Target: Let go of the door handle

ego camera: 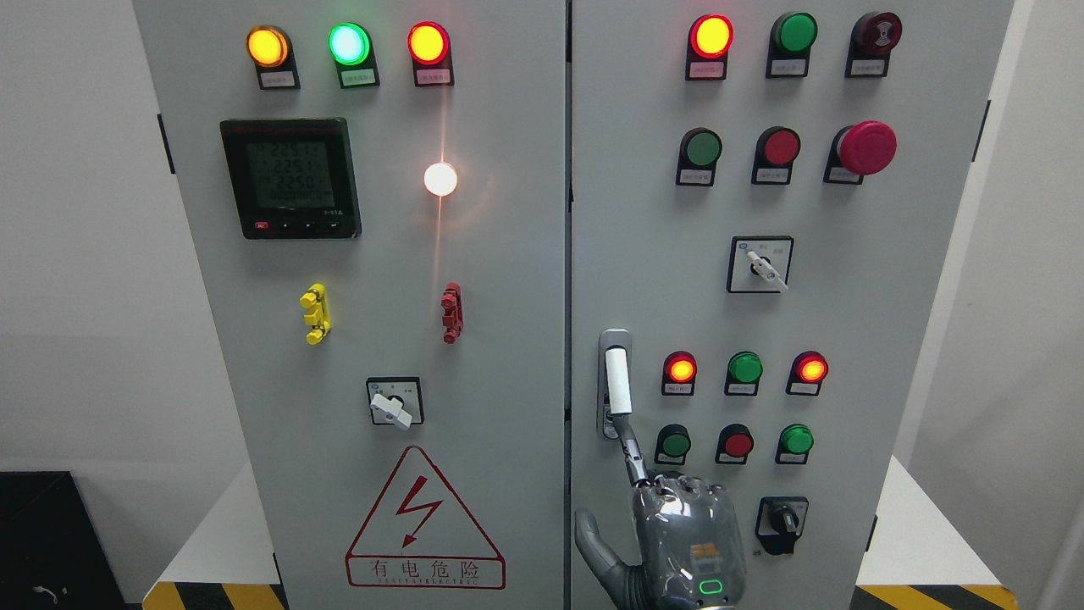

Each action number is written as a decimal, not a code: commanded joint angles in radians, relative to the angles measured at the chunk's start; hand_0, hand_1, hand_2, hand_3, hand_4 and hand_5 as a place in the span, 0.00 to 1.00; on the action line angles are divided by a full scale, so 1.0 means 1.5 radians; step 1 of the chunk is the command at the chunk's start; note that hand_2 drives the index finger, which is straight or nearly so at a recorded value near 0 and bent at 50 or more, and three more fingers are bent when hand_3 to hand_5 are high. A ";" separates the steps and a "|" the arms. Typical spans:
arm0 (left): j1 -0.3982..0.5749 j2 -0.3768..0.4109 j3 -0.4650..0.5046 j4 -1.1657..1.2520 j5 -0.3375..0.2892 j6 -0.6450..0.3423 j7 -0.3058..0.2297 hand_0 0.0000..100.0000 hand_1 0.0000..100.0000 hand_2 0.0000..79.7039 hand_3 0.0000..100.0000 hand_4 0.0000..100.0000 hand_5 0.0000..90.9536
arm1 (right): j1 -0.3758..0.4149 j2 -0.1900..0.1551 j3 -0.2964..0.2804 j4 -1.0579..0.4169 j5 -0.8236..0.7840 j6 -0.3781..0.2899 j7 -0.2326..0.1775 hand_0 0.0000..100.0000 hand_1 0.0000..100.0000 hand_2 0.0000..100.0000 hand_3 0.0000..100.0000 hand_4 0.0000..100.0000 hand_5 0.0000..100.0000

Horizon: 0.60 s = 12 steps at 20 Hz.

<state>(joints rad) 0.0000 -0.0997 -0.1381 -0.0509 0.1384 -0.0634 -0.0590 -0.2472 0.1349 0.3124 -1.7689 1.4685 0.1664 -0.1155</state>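
grey sheet-metal cabinet doors [889, 296] filling the view, studded with lit red, yellow and green pilot lamps, pale walls to either side. low on the right-hand door, close to the centre seam: white cylindrical door handle [619, 381], standing upright in its silver recessed plate [603, 424]. just beneath it, grey jointed right robot hand [677, 534], back of the palm toward the camera, index finger [631, 453] stretched straight up and seemingly touching the lower end of the handle, thumb [593, 538] splayed out to the left, clear of the door. remaining fingers hidden past the knuckles, so no telling how far curled; no grip closed round the handle, nothing held. judged nearly let go already. to finish well: draw the index finger straight down and back from the door, not sideways, to avoid dragging the handle out of its upright rest or catching the fingertip in the recess. keep the knuckles away from the round green push button [675, 443] just right of the finger, near enough to be nudged by a careless swing. left robot hand out of sight.
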 commanded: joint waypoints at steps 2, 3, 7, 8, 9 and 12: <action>0.012 0.000 0.000 0.000 0.000 0.000 -0.001 0.12 0.56 0.00 0.00 0.00 0.00 | 0.013 -0.001 -0.004 -0.032 -0.002 -0.004 0.001 0.47 0.28 0.19 0.82 0.88 0.99; 0.012 0.000 0.000 0.000 0.000 0.000 -0.001 0.12 0.56 0.00 0.00 0.00 0.00 | 0.020 -0.001 -0.005 -0.038 -0.002 -0.005 0.002 0.48 0.28 0.20 0.81 0.87 0.98; 0.012 0.000 0.000 -0.001 0.001 0.000 -0.001 0.12 0.56 0.00 0.00 0.00 0.00 | 0.032 -0.001 -0.008 -0.057 -0.003 -0.005 0.004 0.49 0.29 0.32 0.77 0.83 0.94; 0.012 0.000 0.000 0.000 0.000 0.000 -0.001 0.12 0.56 0.00 0.00 0.00 0.00 | 0.032 -0.001 -0.009 -0.060 -0.002 -0.005 0.004 0.46 0.30 0.37 0.77 0.82 0.93; 0.012 0.000 0.000 -0.001 0.001 0.000 -0.001 0.12 0.56 0.00 0.00 0.00 0.00 | 0.032 -0.003 -0.012 -0.061 -0.002 -0.005 0.004 0.44 0.30 0.44 0.77 0.82 0.93; 0.012 0.000 0.000 -0.001 0.000 0.000 -0.001 0.12 0.56 0.00 0.00 0.00 0.00 | 0.029 -0.006 -0.026 -0.064 -0.002 -0.005 0.005 0.37 0.30 0.57 0.79 0.82 0.91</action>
<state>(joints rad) 0.0000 -0.0997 -0.1381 -0.0511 0.1385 -0.0634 -0.0590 -0.2097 0.1327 0.3009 -1.8215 1.4651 0.1600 -0.1097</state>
